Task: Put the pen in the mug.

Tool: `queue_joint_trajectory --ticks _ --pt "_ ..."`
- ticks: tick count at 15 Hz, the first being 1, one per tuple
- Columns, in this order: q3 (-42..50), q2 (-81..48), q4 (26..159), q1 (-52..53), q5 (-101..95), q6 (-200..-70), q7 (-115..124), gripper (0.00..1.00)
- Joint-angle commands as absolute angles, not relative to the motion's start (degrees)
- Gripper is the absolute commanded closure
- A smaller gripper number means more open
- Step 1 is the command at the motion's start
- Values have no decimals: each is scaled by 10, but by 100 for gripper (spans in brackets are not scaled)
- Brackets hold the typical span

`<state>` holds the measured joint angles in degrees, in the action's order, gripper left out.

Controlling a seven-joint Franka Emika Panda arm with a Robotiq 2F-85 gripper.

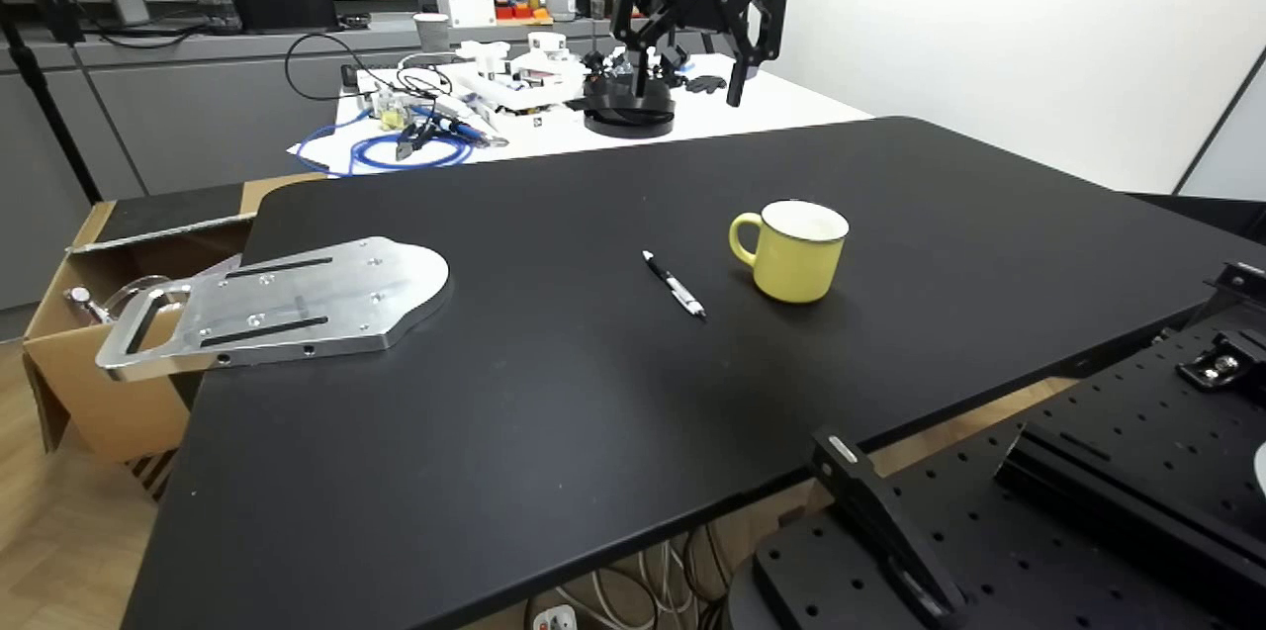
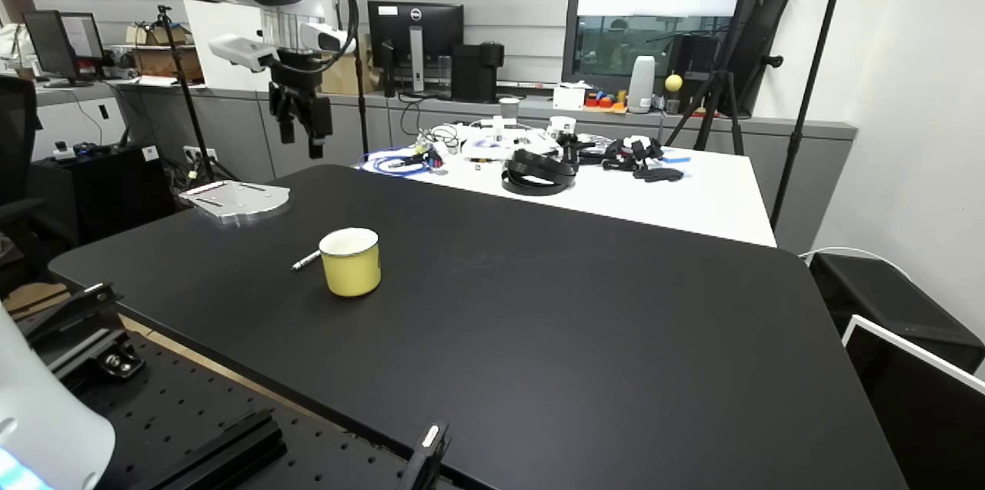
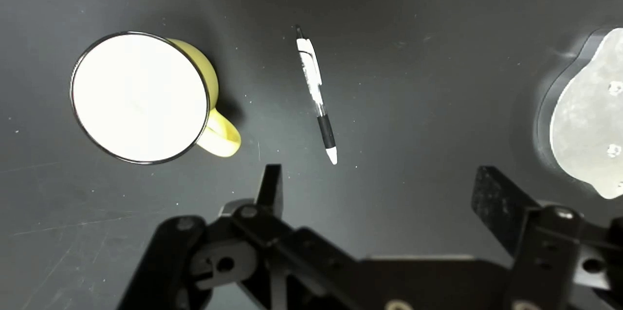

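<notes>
The dark desk (image 1: 495, 492) carries the pen (image 3: 316, 95), flat, near the mug (image 1: 796, 256). My fingers (image 3: 500, 208) stand wide apart, empty; I should come down astride the pen's middle (keeping off the mug) and pinch.

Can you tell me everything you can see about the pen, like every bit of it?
The pen is thin, with a white body, a white clip, a black grip, a white pointed tip and a small black end opposite. It looks like plastic. Any writing on it is too small to read. It lies flat on the black table, beside the yellow mug on its handle side, but apart from it. Only the table touches it; the gripper is open and isn't holding it.
</notes>
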<state>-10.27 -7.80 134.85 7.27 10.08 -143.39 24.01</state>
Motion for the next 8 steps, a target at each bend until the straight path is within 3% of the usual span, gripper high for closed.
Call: queue_joint_trajectory --ticks 1,8 --pt "-88 -114 1342 90 90 -1452 262 0" --pt "-80 -191 1349 111 103 -1524 249 0"
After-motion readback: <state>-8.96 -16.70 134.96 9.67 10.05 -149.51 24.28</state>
